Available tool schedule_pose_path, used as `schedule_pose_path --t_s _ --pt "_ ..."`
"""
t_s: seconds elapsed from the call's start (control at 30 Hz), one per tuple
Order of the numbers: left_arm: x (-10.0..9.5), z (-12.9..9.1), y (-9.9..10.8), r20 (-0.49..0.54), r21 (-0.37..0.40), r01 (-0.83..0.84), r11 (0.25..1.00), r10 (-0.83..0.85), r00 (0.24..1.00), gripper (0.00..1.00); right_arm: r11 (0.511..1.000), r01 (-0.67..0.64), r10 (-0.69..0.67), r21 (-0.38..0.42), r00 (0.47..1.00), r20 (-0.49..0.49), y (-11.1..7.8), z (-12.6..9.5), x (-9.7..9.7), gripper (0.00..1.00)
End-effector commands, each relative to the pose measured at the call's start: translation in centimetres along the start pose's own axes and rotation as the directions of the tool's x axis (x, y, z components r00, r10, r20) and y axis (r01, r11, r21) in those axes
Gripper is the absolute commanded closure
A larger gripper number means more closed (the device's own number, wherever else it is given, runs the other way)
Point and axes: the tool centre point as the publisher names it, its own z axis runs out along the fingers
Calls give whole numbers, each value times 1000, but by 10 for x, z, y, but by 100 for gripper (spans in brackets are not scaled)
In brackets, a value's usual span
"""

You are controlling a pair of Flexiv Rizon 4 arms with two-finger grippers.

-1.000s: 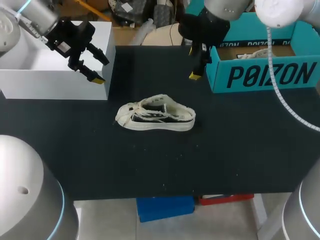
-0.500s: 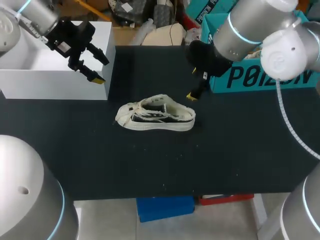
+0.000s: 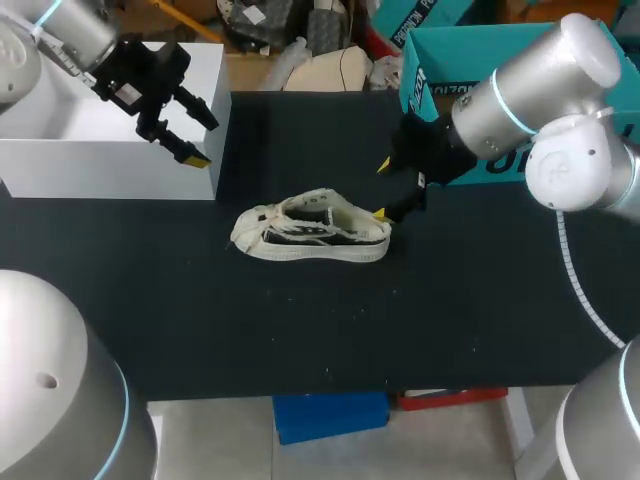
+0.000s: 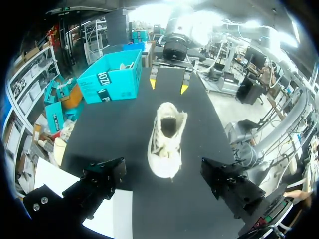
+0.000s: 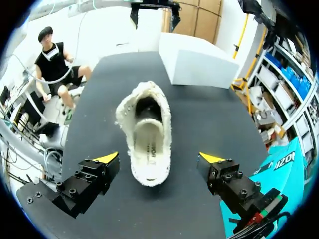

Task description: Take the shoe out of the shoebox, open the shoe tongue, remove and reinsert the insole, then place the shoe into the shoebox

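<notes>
The right gripper [image 3: 381, 190], fingers spread wide, sits just behind the sneaker's [image 3: 312, 232] heel, in line with its long axis. The left gripper [image 3: 195, 135], also spread, hangs well apart.

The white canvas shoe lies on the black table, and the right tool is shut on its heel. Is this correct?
Not quite: the right tool is open, its fingers apart and clear of the heel, as the right wrist view shows. The white canvas shoe does lie on the black table.

black table [image 3: 300, 330], white box [image 3: 100, 150] at its far-left corner
</notes>
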Motion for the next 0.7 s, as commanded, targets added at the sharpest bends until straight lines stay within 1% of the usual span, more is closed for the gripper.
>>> schedule_pose_path --t_s 0.03,0.27,0.7 --pt "0 1 1 3 0 -2 1000 2 1000 0 979 33 -36 -202 999 -13 -3 16 1 0" --pt "0 1 1 3 0 -2 1000 2 1000 0 971 37 -47 -236 998 -38 -7 30 4 0" --pt "0 1 1 3 0 -2 1000 2 1000 0 967 16 -34 -253 997 -66 -15 51 17 0"
